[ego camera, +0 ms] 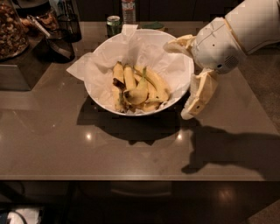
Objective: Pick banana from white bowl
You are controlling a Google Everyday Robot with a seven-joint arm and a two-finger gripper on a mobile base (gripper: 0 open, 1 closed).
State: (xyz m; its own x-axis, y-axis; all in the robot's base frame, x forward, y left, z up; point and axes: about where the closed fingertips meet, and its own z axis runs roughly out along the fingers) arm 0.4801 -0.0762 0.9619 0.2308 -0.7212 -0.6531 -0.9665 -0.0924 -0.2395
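Observation:
The white bowl (pixel 101 104) stands at the middle of the brown table, lined with crumpled white paper (pixel 98 65). Several yellow bananas (pixel 139 89) lie in a pile inside it. My gripper (pixel 176 81) hangs at the bowl's right rim, above table level. It is open wide and empty. One cream finger (pixel 179 43) reaches over the rim at the upper right. The other finger (pixel 200 93) points down outside the bowl's right side. The bananas lie to the left of the gripper, apart from it.
A green can (pixel 113 25) and a water bottle (pixel 127 8) stand behind the bowl. A clear snack container (pixel 11 30) on a dark box and a black cup (pixel 70 25) are at the back left. The table's front edge (pixel 131 177) runs below.

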